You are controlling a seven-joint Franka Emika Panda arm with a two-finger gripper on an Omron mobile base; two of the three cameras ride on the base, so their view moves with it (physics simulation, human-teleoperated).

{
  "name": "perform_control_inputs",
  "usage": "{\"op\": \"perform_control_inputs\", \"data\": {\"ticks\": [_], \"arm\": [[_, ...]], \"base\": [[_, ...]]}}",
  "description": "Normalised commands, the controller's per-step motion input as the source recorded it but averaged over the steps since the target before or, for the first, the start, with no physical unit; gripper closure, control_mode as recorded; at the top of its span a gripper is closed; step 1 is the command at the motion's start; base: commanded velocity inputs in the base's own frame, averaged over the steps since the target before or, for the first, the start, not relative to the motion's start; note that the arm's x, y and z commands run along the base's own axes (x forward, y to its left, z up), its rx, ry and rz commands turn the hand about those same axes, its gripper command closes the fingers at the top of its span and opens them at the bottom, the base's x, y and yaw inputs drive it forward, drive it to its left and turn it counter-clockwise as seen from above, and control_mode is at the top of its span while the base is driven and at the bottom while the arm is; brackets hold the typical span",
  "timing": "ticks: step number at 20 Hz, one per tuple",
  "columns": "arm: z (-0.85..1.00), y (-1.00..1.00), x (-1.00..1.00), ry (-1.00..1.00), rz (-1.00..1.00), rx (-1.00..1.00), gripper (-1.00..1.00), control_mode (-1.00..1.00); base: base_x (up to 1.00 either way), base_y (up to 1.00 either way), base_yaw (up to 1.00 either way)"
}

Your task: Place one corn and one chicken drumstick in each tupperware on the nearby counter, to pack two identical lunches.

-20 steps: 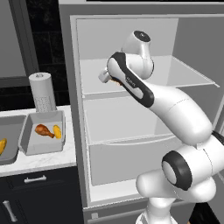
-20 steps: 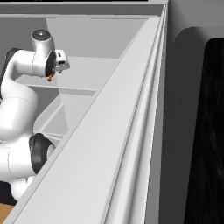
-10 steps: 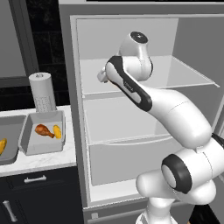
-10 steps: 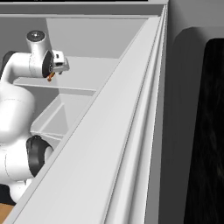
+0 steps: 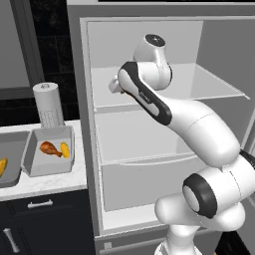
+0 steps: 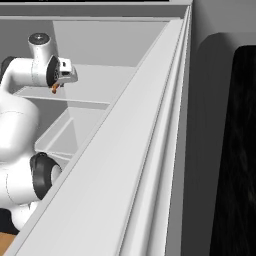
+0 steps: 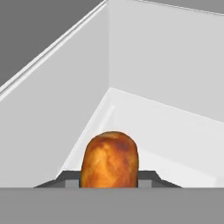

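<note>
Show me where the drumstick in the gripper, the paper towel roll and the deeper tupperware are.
drumstick (image 7: 110,159), hand view, its rounded end.
paper towel roll (image 5: 48,105), left base view, its side.
tupperware (image 5: 32,156), left base view, its left wall.

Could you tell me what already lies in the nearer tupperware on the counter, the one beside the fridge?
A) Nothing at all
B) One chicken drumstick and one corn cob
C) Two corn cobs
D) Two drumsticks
B: in the left base view the tupperware beside the fridge holds one reddish-brown chicken drumstick and one yellow corn cob, side by side.
</note>
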Motion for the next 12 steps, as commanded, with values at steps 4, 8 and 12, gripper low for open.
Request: {"op": "perform_control_inputs", "data": {"ticks": [4,8,12], "arm": [[-0.03,0.0,-0.02,0.04,0.0,0.0,1.0,-1.0],[-0.06,-0.02,-0.54,-0.04,-0.01,0.02,1.0,-1.0],[0.0,-0.16,-0.98,-0.12,-0.01,0.07,1.0,-1.0]], "base": [[0.0,0.0,0.0],[0.0,0.0,0.0],[0.0,0.0,0.0]]}}
